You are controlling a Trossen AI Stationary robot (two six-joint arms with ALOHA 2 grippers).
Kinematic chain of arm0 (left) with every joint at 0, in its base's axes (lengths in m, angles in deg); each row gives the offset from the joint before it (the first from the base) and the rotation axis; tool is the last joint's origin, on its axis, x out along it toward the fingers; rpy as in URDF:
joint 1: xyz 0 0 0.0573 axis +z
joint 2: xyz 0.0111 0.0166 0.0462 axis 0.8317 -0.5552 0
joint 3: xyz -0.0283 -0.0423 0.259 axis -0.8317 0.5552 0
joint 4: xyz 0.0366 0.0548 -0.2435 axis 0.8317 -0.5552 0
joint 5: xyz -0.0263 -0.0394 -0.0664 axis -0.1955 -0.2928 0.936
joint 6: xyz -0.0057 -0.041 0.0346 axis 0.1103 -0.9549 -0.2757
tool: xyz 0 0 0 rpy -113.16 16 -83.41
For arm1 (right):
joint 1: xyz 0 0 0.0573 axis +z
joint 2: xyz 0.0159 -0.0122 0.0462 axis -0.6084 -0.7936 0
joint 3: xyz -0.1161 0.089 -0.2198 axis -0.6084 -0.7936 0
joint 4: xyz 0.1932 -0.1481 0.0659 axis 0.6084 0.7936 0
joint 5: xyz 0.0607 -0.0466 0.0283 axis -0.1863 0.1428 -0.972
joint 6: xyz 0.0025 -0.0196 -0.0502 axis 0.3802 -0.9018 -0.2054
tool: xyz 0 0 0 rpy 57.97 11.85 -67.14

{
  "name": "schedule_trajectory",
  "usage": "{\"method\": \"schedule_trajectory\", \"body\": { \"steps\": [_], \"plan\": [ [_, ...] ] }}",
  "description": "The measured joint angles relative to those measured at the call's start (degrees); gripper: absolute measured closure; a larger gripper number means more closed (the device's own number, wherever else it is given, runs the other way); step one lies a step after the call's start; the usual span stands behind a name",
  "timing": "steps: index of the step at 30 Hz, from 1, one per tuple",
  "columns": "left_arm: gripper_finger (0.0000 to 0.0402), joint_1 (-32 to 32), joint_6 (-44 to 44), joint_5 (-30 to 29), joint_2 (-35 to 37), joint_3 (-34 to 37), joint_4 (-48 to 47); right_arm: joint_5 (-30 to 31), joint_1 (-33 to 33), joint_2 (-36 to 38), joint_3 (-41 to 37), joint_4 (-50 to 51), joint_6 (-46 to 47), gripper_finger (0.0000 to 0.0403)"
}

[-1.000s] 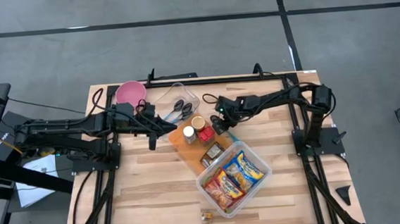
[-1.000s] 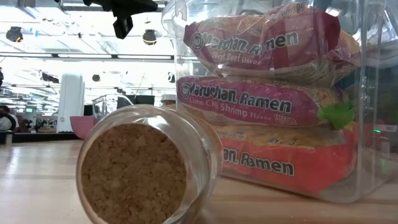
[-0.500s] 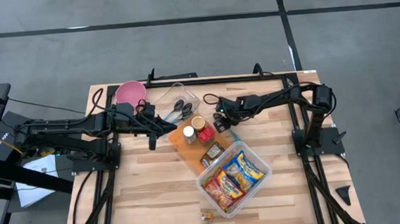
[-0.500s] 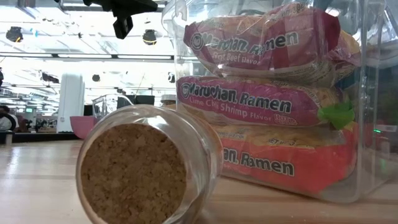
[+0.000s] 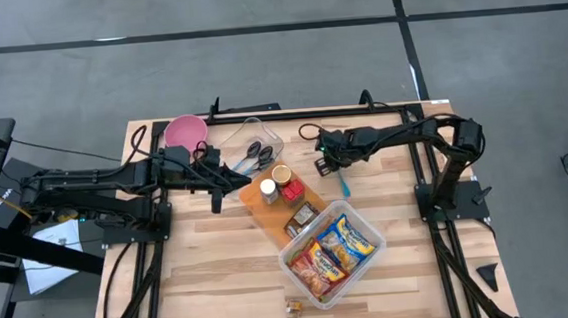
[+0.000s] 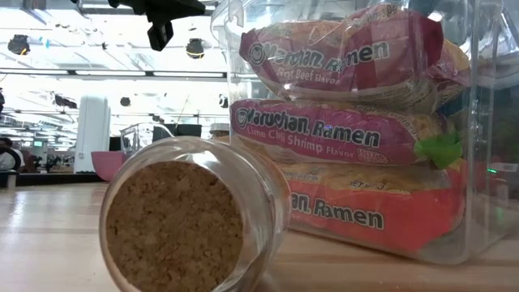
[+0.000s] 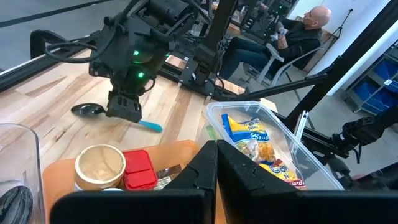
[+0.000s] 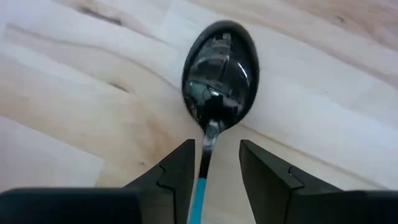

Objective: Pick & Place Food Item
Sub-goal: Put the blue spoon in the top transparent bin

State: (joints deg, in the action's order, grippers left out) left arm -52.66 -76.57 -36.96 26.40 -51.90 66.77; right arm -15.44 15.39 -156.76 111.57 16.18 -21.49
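My right gripper [image 5: 324,163] hangs open over bare wood, just beyond the far right corner of the orange cutting board [image 5: 268,212]. A spoon [image 8: 219,73] with a shiny bowl and a blue handle [image 5: 345,183] lies flat on the table under it, its neck showing in the gap between the fingers. On the board stand a lidded jar [image 5: 282,174], a white-topped jar [image 5: 267,189], a red box [image 7: 138,170] and a small packet [image 5: 301,219]. My left gripper [image 5: 215,195] waits shut at the board's left end.
A clear bin [image 5: 372,225] holding ramen packets [image 6: 340,130] sits near the board's near right end. A cork-stoppered jar [image 6: 182,219] lies on its side at the near edge. A pink bowl [image 5: 186,132] and a clear tub with spoons [image 5: 255,151] stand at the back.
My right gripper has drawn away from the cutting board's far corner toward the table's right and far edges. It has risen slightly and tipped to point more steeply down. The spoon's blue handle now shows clear of it. The left arm has kept still.
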Motion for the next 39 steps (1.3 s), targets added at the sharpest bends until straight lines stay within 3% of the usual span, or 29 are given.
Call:
{"method": "schedule_trajectory", "body": {
  "steps": [39],
  "plan": [
    [0.0399,0.0,0.0,0.0,0.0,0.0,0.0,-2.9,-1.2,-3.3,0.4,-1.9,1.9,0.0286]
  ]
}}
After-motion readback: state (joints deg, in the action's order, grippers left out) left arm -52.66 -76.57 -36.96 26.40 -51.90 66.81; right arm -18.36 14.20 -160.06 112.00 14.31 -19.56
